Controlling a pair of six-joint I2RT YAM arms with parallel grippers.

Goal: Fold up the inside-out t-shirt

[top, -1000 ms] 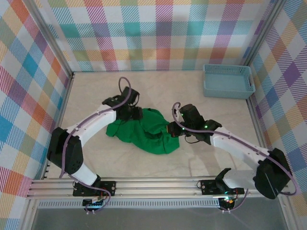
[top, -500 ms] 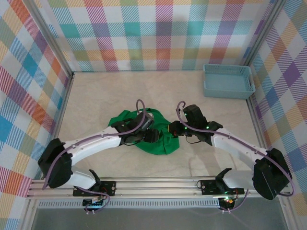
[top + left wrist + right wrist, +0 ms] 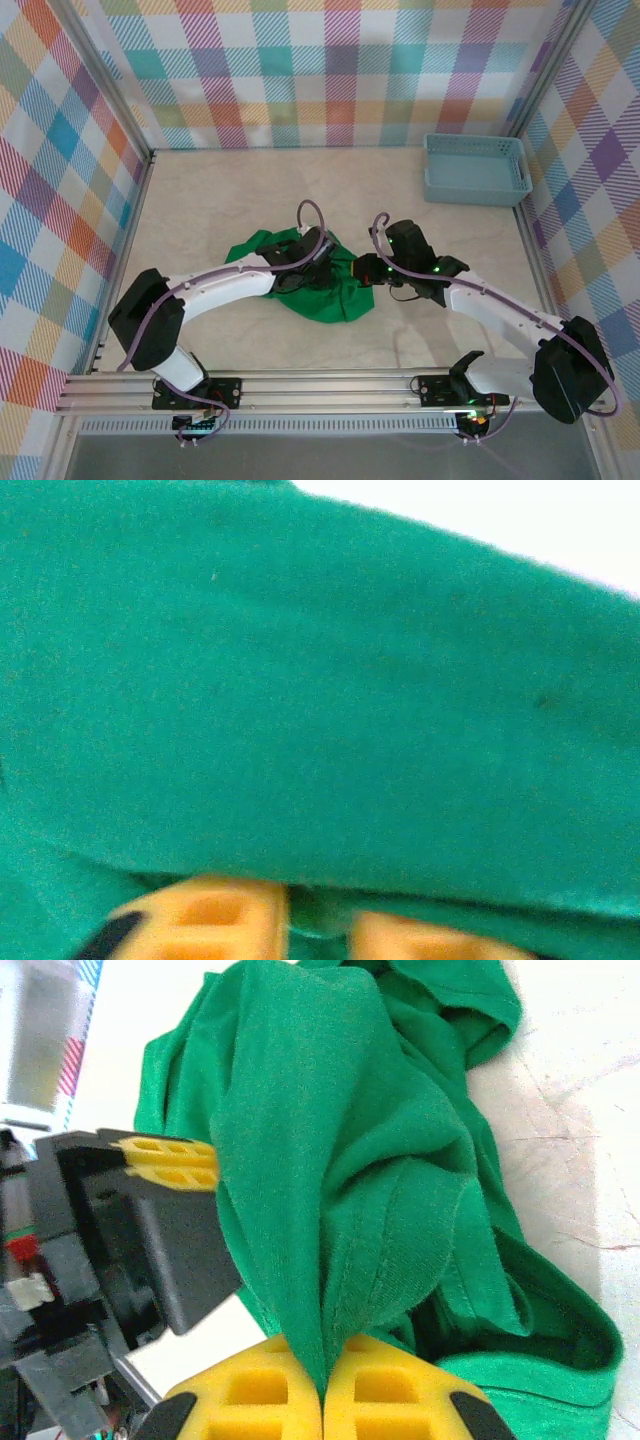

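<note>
Seen from above, the table (image 3: 200,200) is enclosed by checked walls, and the left arm is stretched from the near left corner toward its middle. The left gripper (image 3: 318,925) is buried in the inside-out t-shirt (image 3: 322,300). In the left wrist view its two orange-yellow fingers (image 3: 200,920) are seen close together at the lower edge, with a small tuck of green cloth caught between them, so the claw is taken to be still closing on the shirt. A broad fold of the same cloth is draped across that view above the fingers.

The t-shirt is bunched in a rumpled heap at the middle of the table, between the two grippers. One lobe of it is spread toward the left, behind the left arm, and a rounded part is laid toward the near edge.

Just right of the heap, the right gripper (image 3: 322,1390) is held at the shirt's right edge. In the right wrist view its yellow pads (image 3: 260,1400) are pressed together and a ridge of fabric with a stitched seam is pinched between them. The cloth is drawn up from that pinch into a peaked fold, and the left gripper's black body and yellow fingers are seen against its left side.

At the far right corner, a light blue basket (image 3: 475,192) is set well apart from the shirt.
</note>
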